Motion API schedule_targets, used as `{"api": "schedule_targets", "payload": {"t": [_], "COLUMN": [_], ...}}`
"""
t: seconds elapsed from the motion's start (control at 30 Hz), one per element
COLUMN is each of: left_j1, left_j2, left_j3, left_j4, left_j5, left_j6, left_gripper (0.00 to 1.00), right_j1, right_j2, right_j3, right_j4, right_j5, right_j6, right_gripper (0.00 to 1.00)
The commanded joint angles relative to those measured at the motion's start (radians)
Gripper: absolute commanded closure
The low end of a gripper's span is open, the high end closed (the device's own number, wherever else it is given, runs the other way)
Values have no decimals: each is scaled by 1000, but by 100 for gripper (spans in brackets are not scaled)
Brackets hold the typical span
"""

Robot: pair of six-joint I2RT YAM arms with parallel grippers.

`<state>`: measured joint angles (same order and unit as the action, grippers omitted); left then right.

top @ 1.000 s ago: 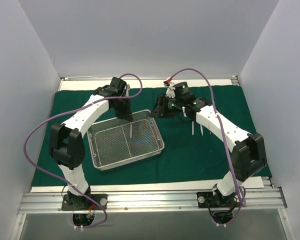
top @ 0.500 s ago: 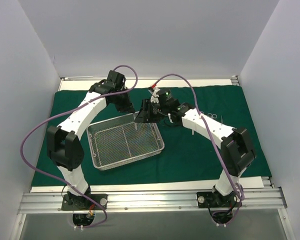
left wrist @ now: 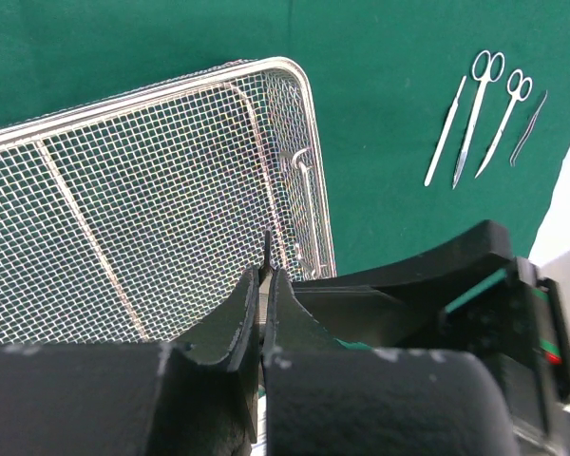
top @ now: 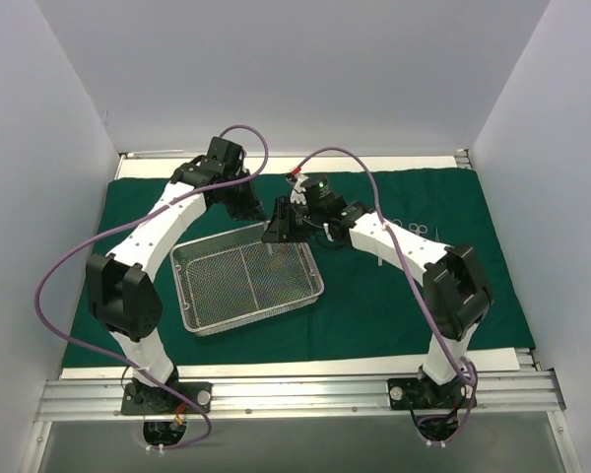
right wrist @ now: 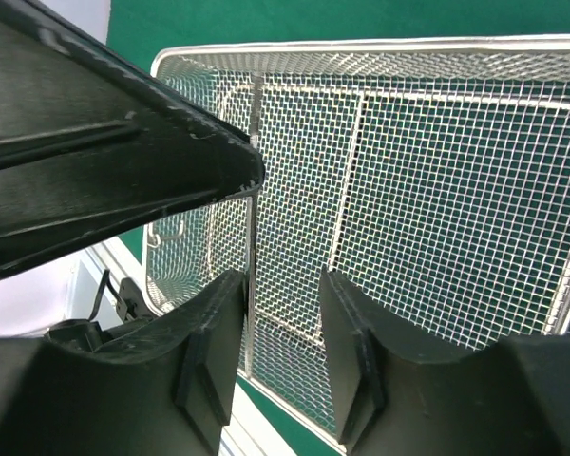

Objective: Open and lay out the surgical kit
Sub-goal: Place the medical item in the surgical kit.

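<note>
With left gripper (left wrist: 264,277) pinched on the slim instrument (left wrist: 267,245) above the mesh tray (left wrist: 305,95) and right gripper (right wrist: 283,280) spread around it — centre the instrument before you close.

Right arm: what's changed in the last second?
The right gripper swung left from over the cloth to the far right corner of the tray, open beside the left gripper. That one stays shut on a slim instrument. The tray and laid-out instruments are unmoved.

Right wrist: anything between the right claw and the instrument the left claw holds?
Nothing visible. The instrument hangs from the shut left claw, over the tray, inside the open right claw's gap, near one finger.
</note>
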<state>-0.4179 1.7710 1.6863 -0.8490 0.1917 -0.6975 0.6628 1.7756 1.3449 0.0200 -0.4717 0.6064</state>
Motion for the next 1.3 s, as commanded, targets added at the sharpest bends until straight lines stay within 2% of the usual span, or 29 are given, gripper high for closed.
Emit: {"api": "schedule_targets", "payload": {"t": [0.0,0.03,0.13,0.17,0.27,0.3,0.33,0.43,0.47,0.57,0.67,0.87,1.07,1.27], "left_j1": [-5,-5,-7,-5,-1,2,13,62,74,108,114,113,114,114], "left_j2": [-45,-45,-48,-50,-51,-53,-54,-77,-84,-106,-168,-287,-298,-260], "left_j3": [21,21,18,15,0,-14,-16,-28,-20,3,-37,-172,-206,-175], "left_j4": [37,37,36,37,57,65,67,94,76,33,37,57,51,45], "left_j5": [18,20,23,28,52,60,60,84,80,54,34,61,74,115], "left_j6": [-13,-13,-10,-8,3,15,24,81,102,197,260,320,348,362], "left_gripper": [98,98,98,98,96,90,77,67,60,49,47,47,48,48], "right_j1": [9,8,9,9,4,1,-3,-37,-48,-103,-176,-342,-426,-453], "right_j2": [11,15,28,37,39,38,32,13,-2,-44,-96,-150,-94,-9], "right_j3": [46,49,62,68,66,63,57,27,13,-45,-101,-142,-171,-168], "right_j4": [32,32,28,21,14,14,11,-6,-14,-47,-116,-288,-293,-250], "right_j5": [-15,-15,-34,-42,-54,-57,-61,-64,-64,-71,-48,91,134,162], "right_j6": [6,4,-8,-8,-17,-19,-19,-16,-14,-17,-46,-167,-255,-292], "right_gripper": [64,66,82,99,100,100,100,100,100,100,100,100,100,100]}}
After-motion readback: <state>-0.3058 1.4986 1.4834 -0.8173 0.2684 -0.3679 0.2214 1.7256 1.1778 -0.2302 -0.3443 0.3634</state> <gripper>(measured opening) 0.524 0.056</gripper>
